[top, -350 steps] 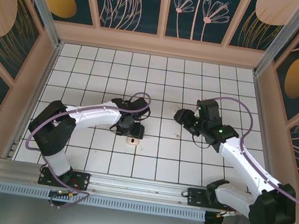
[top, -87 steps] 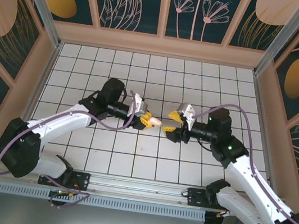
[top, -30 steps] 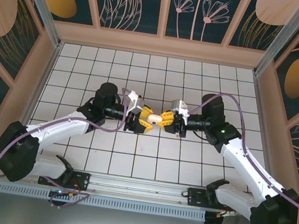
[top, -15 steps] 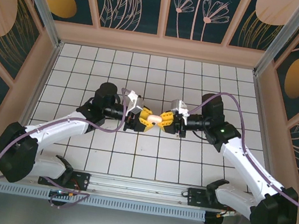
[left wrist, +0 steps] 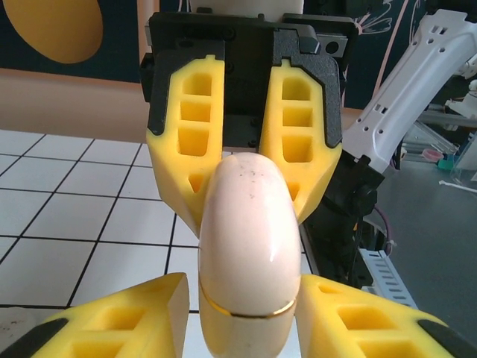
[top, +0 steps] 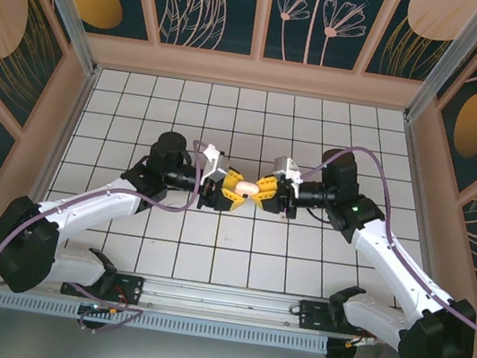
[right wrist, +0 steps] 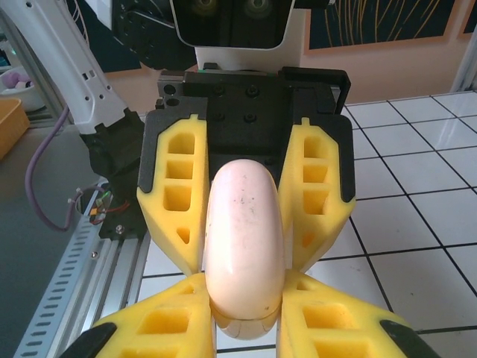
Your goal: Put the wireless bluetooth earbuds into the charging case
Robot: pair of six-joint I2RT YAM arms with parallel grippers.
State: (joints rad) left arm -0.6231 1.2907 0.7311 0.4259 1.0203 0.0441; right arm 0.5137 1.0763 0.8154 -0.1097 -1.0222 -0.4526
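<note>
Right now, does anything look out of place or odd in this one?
The charging case is off the table, pinched from opposite ends by the left gripper and the right gripper at once. Its shell carries a few small dark specks. Nothing looks spilled or broken.

**Three views converging mid-scene**

The top camera is looking down from behind, taking in the whole worktop [top: 142, 100]. The wrist cameras are facing each other at close range along the left claw [top: 235, 188] and right claw [top: 261, 188], all three sharing the case [top: 245, 186] between.
</note>
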